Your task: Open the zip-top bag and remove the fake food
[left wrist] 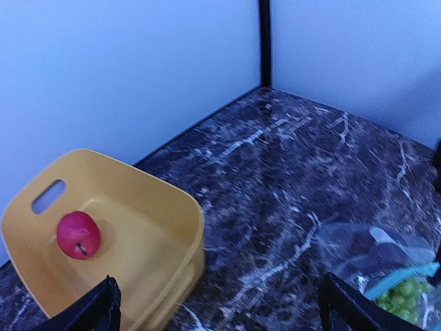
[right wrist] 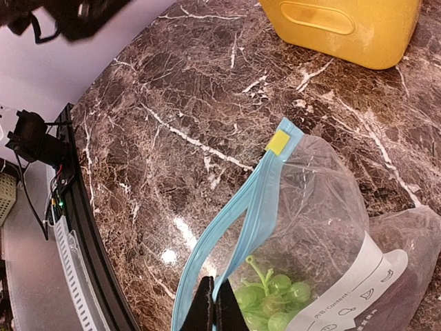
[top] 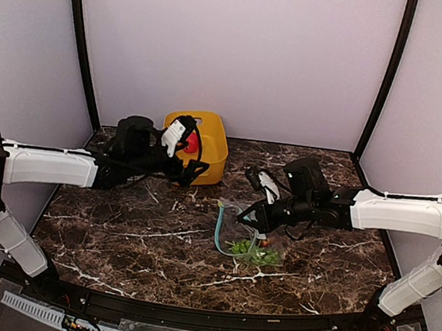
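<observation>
The zip-top bag [top: 249, 238] lies on the marble table, its teal zip strip [right wrist: 238, 221] parted into an open mouth. My right gripper [right wrist: 215, 309] is shut on one lip of the strip; in the top view the right gripper [top: 252, 217] sits at the bag's upper edge. Green grapes [right wrist: 271, 298] lie inside the bag beside the white label [right wrist: 358, 289]. A dark round shape [left wrist: 360, 245] also shows inside the bag. The red fruit [left wrist: 78, 234] lies in the yellow bin [left wrist: 155, 207]. My left gripper [left wrist: 222, 318] is open and empty, above the bin's rim.
The yellow bin [top: 215, 145] stands at the back, left of centre, close to the rear wall. Flat walls enclose the table on three sides. A black rail [right wrist: 83, 227] runs along the table's front edge.
</observation>
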